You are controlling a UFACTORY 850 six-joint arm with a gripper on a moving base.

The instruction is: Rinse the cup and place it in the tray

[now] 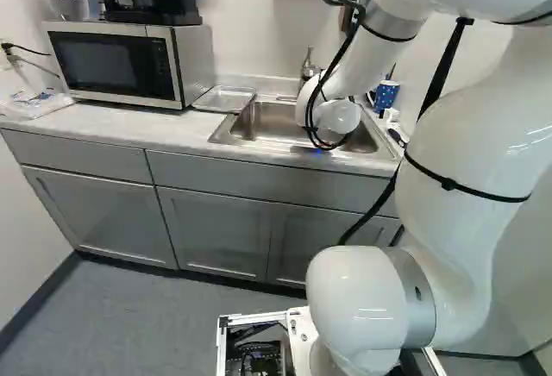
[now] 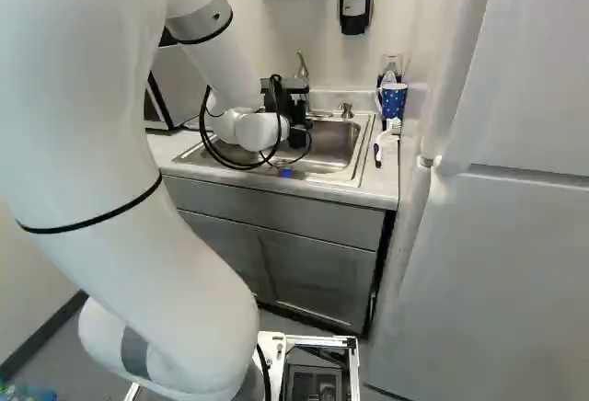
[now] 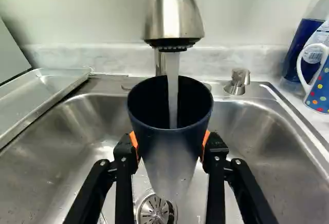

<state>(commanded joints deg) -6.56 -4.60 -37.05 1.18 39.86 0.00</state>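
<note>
Pinching the cup [image 3: 165, 154] from both sides under the running tap [image 3: 174, 13], the gripper [image 3: 170, 145] looks mid-rinse over the sink [image 3: 252, 131], so basically emptying it and the tray [image 3: 46, 88] drop-off are left.

Bright, fairly even indoor light is filling all three views from a source that is not showing, leaving small white glints on the arm [image 1: 474, 134] and a soft sheen on the grey cabinets [image 1: 216, 229]. In the wrist view, pale reflections are streaking the steel sink [image 3: 257, 131] and a bright stripe is running down the faucet [image 3: 177, 8], while the inside of the cup [image 3: 172, 149] is sinking into deep shade. Dark shadow is gathering under the cabinets, along the floor [image 1: 129, 324].
</note>
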